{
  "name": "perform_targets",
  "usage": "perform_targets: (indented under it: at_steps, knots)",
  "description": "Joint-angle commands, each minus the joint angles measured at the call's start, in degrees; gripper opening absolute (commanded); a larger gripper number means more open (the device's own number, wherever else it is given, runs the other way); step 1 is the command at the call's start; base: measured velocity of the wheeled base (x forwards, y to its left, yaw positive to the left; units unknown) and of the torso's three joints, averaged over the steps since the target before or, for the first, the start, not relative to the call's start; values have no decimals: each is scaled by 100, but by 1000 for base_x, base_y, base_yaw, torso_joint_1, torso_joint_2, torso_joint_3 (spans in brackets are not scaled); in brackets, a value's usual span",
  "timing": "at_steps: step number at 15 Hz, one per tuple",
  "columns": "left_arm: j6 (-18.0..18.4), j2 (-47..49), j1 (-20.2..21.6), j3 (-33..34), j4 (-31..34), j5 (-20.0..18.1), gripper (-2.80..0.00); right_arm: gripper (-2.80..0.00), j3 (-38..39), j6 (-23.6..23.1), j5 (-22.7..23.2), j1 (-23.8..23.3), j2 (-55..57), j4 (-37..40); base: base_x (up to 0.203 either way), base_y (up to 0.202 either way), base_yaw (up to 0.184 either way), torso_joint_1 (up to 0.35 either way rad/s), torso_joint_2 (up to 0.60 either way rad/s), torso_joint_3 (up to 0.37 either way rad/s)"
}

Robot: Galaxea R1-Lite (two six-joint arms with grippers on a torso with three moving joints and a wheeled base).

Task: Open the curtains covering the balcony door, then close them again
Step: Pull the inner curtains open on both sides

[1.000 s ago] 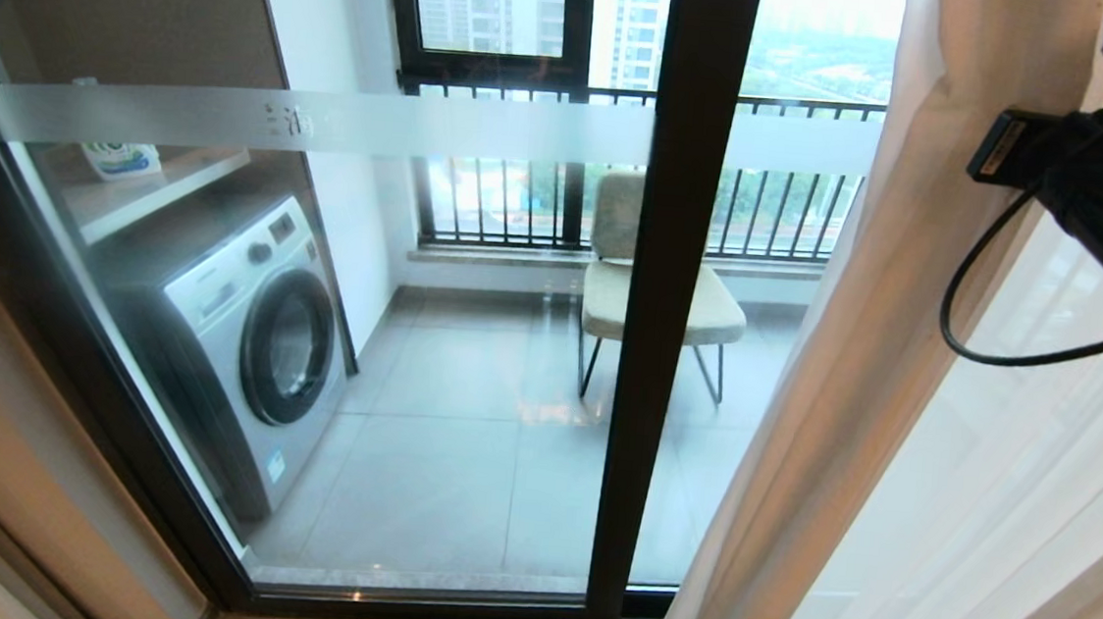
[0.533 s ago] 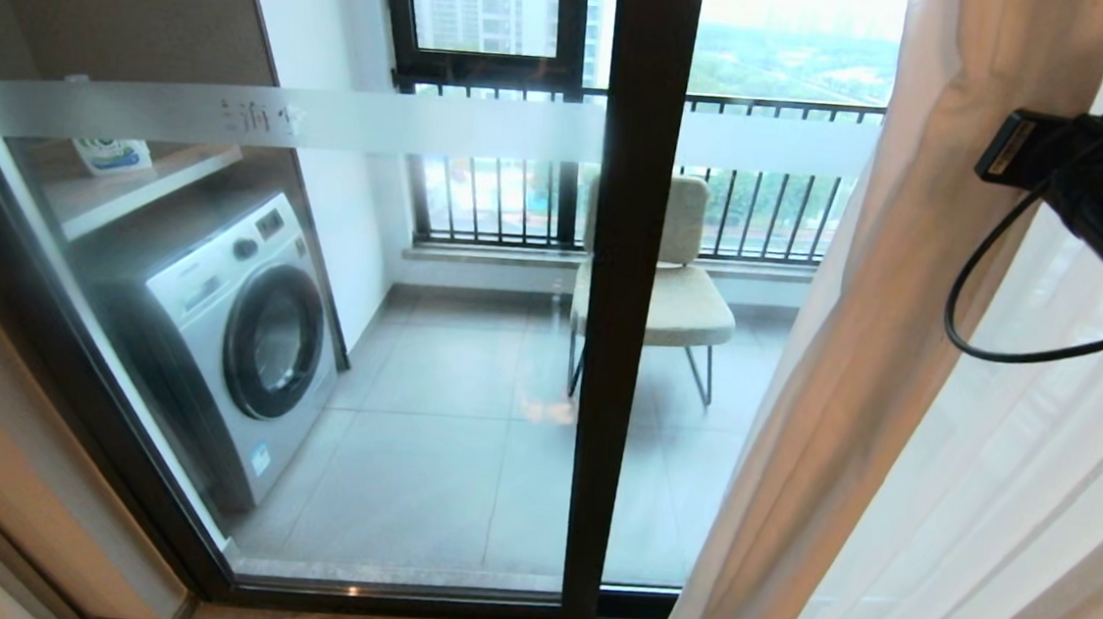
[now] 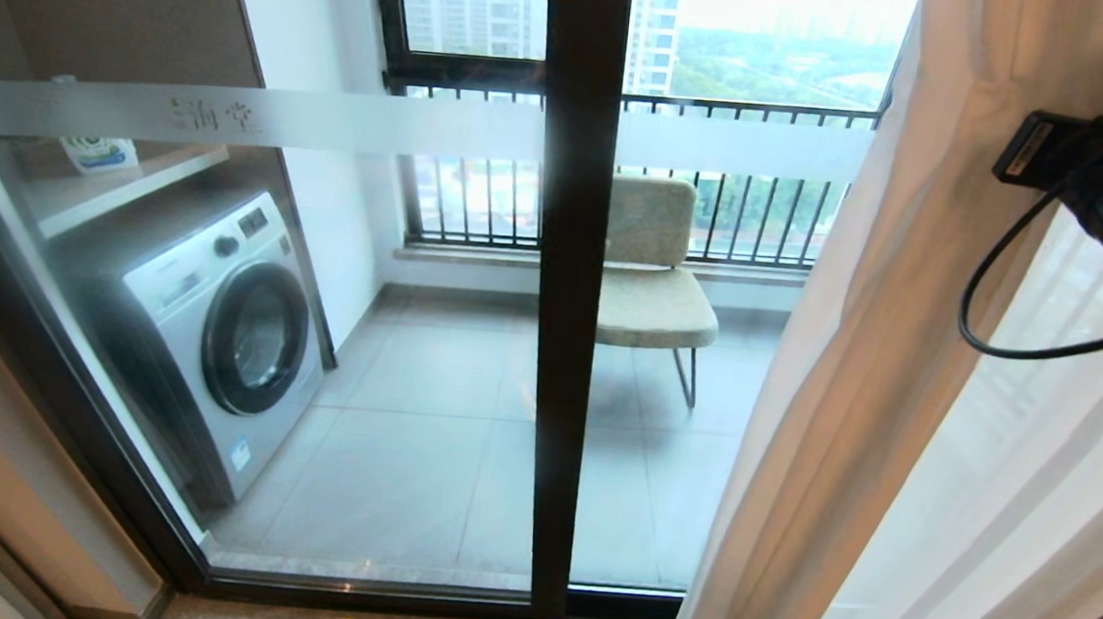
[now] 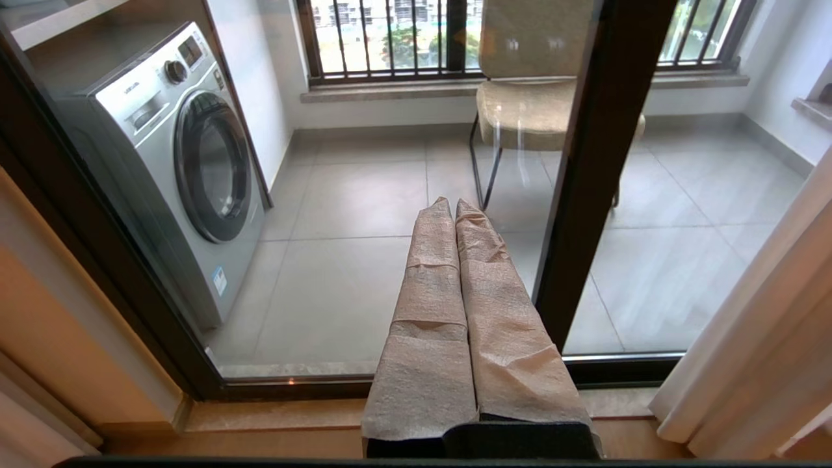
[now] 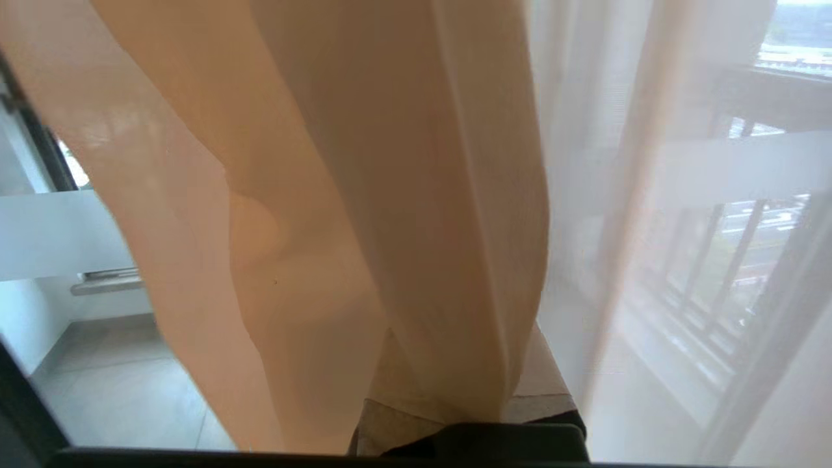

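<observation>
Since a second ago my whole head view has slid sideways: the black centre post of the balcony door now sits further left in the picture, which is the camera travelling, not the door.

I see the tall clear-glass balcony door [image 3: 568, 281] with thick black frames and a frosted white strip across the glass. Most of the glass is uncovered. Through it stand a silver front-loading washing machine [image 3: 215, 337] on the left and a beige padded chair with thin metal legs [image 3: 652, 278] near the black balcony railing [image 3: 765, 218].

The thick cream-beige pleated curtains [image 3: 861, 373] hang gathered at the right side of the door, with a thin white see-through layer [image 3: 1022, 465] just beside them, further right.

My right end effector [image 5: 442, 390] is high at the right edge of the head view, closed on a fold of the cream curtain; in its wrist view the cloth drapes over it and hides the fingers almost wholly. A black cable [image 3: 980, 304] loops below that arm.

My left end effector [image 4: 452, 214] is parked low, apart from the curtains, pointing at the door's glass, its two paper-wrapped fingers [image 4: 429, 312] pressed together and holding nothing.
</observation>
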Motion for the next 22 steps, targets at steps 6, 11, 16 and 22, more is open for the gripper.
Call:
perform_targets:
  at_steps: [6, 11, 16, 22]
  knots:
    - [-6, -2, 2, 1, -2, -1, -280, -280, -26, 154, -6, -385, 137, -23, 0, -183, 3, 2, 3, 2]
    - [-6, -2, -6, 1, -2, -1, -280, -280, -50, 244, -6, -647, 190, -27, 0, -184, 3, 2, 3, 2]
    - [-6, -2, -2, 1, -2, -1, -280, -280, -50, 253, -6, -793, 222, -27, 0, -184, 0, 3, 2, 2]
    - [-6, -2, -2, 1, -2, -1, -280, -280, -56, 253, -6, -847, 221, -27, 0, -185, 1, 2, 1, 1]
